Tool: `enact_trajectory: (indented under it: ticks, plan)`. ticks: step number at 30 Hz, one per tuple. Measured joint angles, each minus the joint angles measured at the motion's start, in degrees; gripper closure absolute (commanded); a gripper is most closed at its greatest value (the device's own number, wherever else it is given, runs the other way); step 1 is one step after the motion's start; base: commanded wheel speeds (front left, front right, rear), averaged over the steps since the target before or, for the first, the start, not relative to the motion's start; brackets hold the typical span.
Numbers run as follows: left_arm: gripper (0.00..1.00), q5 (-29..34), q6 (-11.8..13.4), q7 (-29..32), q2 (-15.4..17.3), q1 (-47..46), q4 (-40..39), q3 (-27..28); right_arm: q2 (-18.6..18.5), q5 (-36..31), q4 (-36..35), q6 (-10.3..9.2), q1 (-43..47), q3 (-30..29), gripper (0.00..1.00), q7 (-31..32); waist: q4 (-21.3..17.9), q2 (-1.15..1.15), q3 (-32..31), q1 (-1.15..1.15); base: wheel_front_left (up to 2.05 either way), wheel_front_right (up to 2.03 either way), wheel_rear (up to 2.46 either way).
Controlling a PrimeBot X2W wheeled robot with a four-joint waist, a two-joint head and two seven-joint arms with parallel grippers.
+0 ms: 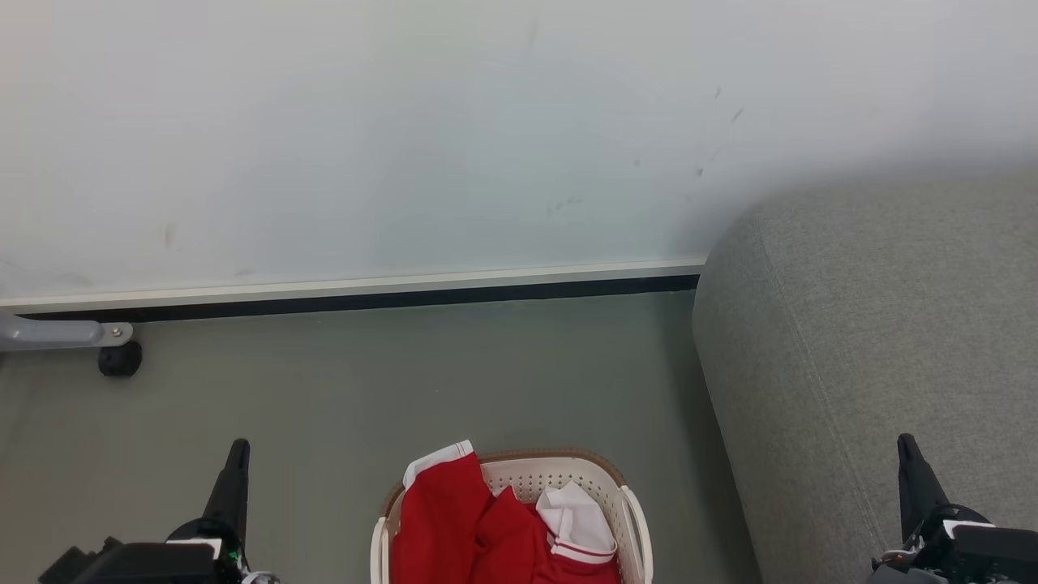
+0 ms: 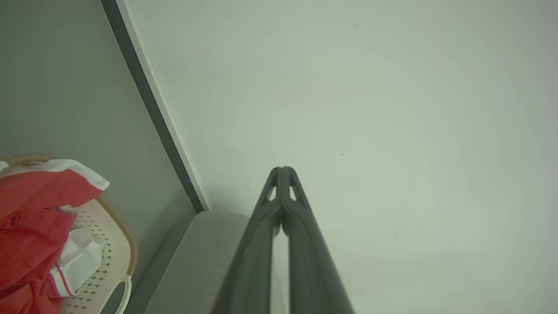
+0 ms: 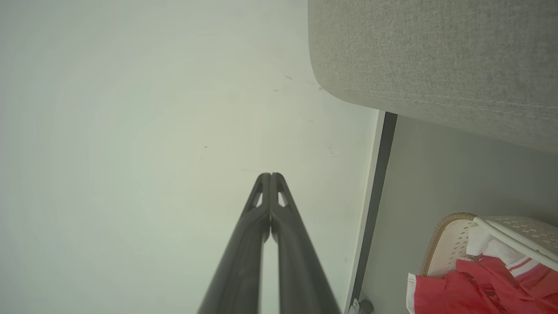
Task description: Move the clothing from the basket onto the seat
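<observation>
Pale wall (image 1: 405, 122) and grey-green floor (image 1: 405, 373) frame a job that looks not yet begun. Jaws of the left gripper (image 1: 236, 458) are pressed together on nothing, and so are those of the right gripper (image 1: 910, 454). Both point forward toward the wall, held low at either side, well apart. Between them the red clothing (image 1: 454, 527) lies heaped in the basket (image 1: 559, 474), one white-trimmed edge draped over its rim. Just right of the basket, the grey seat (image 1: 876, 341) carries no garment on the part in view, so every piece seems left to move.
</observation>
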Motion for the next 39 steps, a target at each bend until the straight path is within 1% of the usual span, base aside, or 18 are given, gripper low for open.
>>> enact_trajectory:
  ticks: [39]
  plan:
    - [1.00, 0.00, 0.00, 0.00, 0.00, 0.00, 0.00, 0.00, 0.00, 0.00, 0.00, 0.00, 0.00, 0.00, 1.00, 0.00, 0.00, 0.00, 0.00, 0.00, 0.00, 0.00, 0.00]
